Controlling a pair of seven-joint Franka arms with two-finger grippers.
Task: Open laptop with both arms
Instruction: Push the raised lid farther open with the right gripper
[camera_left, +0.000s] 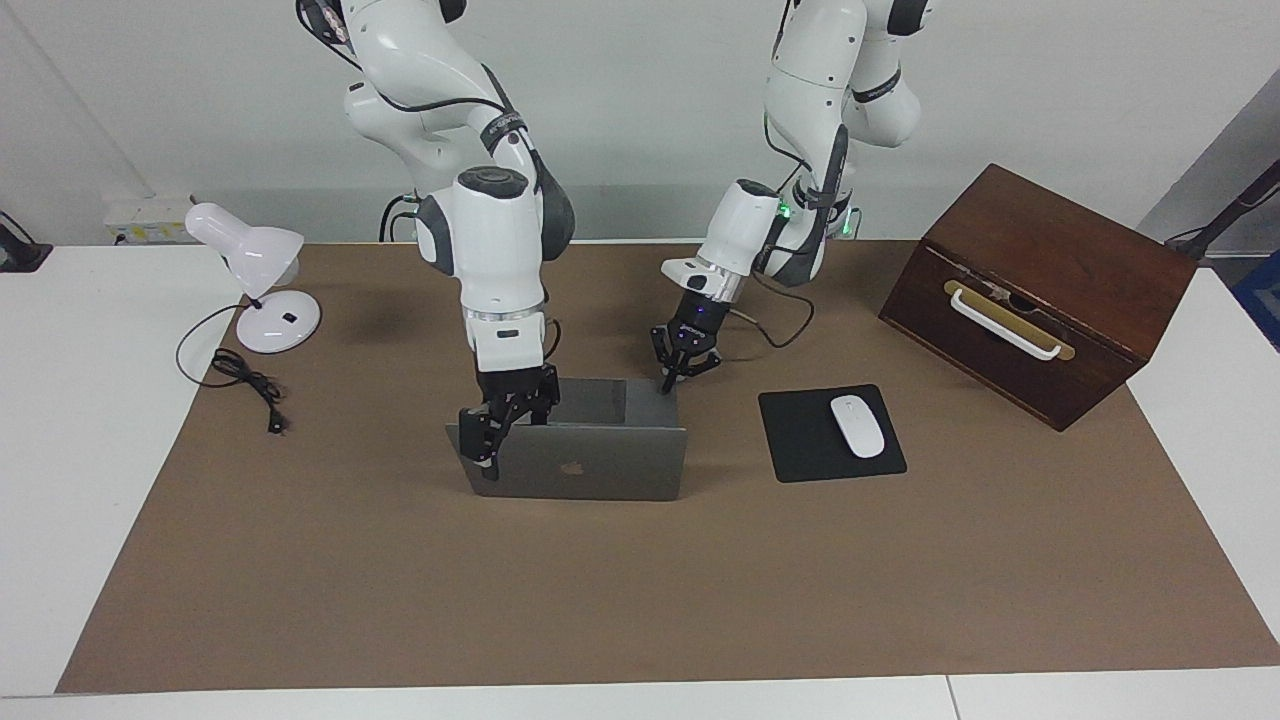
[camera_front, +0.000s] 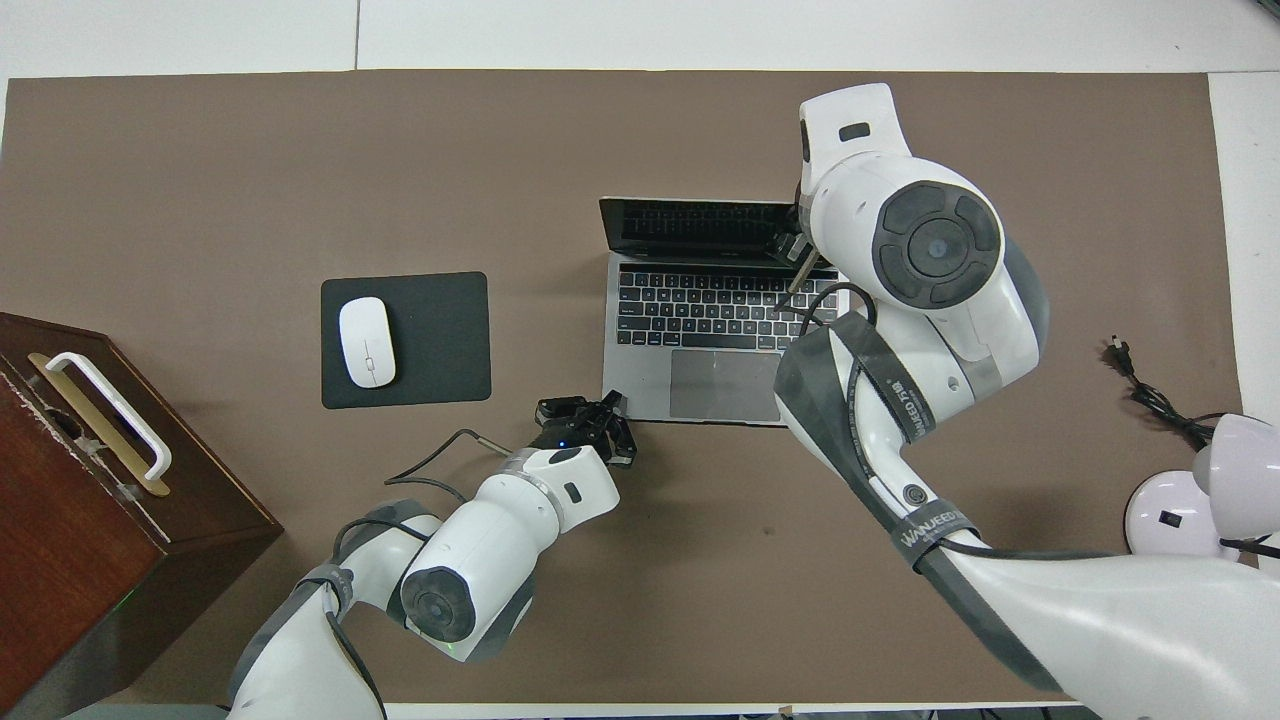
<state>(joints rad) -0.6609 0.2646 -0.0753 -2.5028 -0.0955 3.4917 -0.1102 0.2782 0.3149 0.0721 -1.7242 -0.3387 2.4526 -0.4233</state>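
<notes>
While the right gripper (camera_left: 490, 440) is open at the raised lid of the MacBook (camera_left: 600, 462) mid-mat, the left gripper (camera_left: 683, 365), apparently spread, pins its base corner; slipping there could tip the laptop.

The laptop (camera_left: 600, 465) has a smooth, matt silver-grey metal shell, with a light logo on its lid and black keys on the metal deck. The arms (camera_left: 495, 230) are glossy white plastic with dark joint rings, and black cables trail from them. A matt brown sheet (camera_left: 640, 580), like paper or card, covers the white worktop (camera_left: 100, 450). The mouse pad (camera_left: 815, 440) is dull black, and the mouse (camera_left: 858, 426) on it is glossy white. The box (camera_left: 1040, 290) is dark, polished wood with a white handle on a brass-coloured plate. The lamp (camera_left: 262, 270) is shiny white.
</notes>
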